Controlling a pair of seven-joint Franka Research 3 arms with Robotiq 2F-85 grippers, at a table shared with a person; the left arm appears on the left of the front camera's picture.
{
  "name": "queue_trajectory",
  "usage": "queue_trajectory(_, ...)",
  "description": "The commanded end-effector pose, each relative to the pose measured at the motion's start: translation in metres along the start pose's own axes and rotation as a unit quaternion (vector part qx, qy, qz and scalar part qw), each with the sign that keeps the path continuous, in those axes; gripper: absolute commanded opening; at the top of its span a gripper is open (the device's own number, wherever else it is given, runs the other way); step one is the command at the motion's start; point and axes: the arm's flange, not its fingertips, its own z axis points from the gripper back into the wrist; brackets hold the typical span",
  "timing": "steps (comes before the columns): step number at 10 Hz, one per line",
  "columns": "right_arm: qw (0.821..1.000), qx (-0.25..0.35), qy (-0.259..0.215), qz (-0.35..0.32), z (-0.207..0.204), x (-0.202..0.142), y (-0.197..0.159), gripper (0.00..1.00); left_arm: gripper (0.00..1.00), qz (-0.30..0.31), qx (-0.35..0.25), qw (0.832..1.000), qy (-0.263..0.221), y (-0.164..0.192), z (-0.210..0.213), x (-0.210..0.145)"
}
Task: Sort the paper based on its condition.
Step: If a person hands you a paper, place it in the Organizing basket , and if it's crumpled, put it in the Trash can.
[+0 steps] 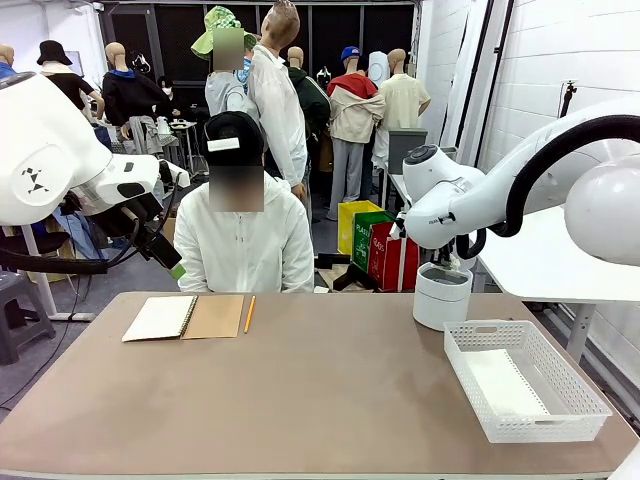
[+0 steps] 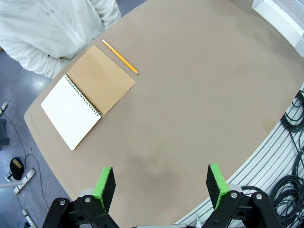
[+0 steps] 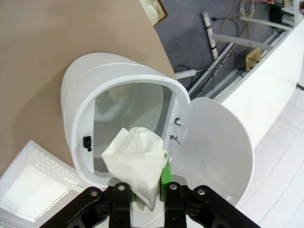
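From my seat the front camera gives me little of the right pincer: the white arm bends down behind its own wrist housing, and the fingers are hidden just above the small white bin (image 1: pixel 441 296) at the far right of the worktop (image 1: pixel 300 390). The left pincer (image 1: pixel 176 268) is only partly shown there too, one green pad poking out at the left edge, well above the worktop.

On the right wrist camera I see the right pincer (image 3: pixel 151 183) directly over the bin's (image 3: pixel 118 114) open mouth, its lid (image 3: pixel 213 142) swung aside. The fingers stand close together with a crumpled sheet of paper (image 3: pixel 135 159) between them; only one green pad (image 3: pixel 165 175) shows, the other is covered by the paper. I cannot tell whether the fingers actually clamp the paper or it merely sits loose between them.

A flat sheet (image 1: pixel 500 382) lies in the white basket (image 1: pixel 560 420) just beside the bin.

The left pincer (image 2: pixel 161 183) hangs spread wide over bare worktop (image 2: pixel 190 95), holding nothing. Beyond it lie an open spiral notebook (image 2: pixel 88 95) and a pencil (image 2: pixel 119 56), near the person's white sleeve (image 2: pixel 42 33).
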Motion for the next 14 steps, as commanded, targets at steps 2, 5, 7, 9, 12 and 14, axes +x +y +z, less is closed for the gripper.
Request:
queue_trajectory(2,1.000,-0.008,-0.003,-0.020,-0.006,0.005,-0.007,0.86,1.00,-0.003,-0.009,1.000,-0.003,0.000,0.001,0.000)
queue_trajectory(5,1.000,-0.005,-0.005,-0.022,-0.007,0.005,-0.005,1.00,1.00,-0.003,-0.009,1.000,-0.003,0.000,0.001,0.000)
queue_trajectory(7,1.000,0.004,-0.008,-0.021,-0.003,0.004,-0.004,1.00,1.00,-0.003,-0.009,1.000,-0.003,0.000,0.001,0.000)
queue_trajectory(9,1.000,0.015,0.000,-0.027,0.001,0.004,-0.003,1.00,1.00,-0.003,-0.009,1.000,-0.003,0.000,0.001,0.000)
queue_trajectory(12,1.000,0.005,0.000,-0.011,-0.003,0.001,0.000,1.00,1.00,-0.003,-0.009,1.000,-0.003,0.000,0.001,0.000)
queue_trajectory(14,1.000,0.005,0.000,-0.011,-0.003,0.001,0.000,1.00,1.00,-0.003,-0.009,1.000,-0.003,0.000,0.001,0.000)
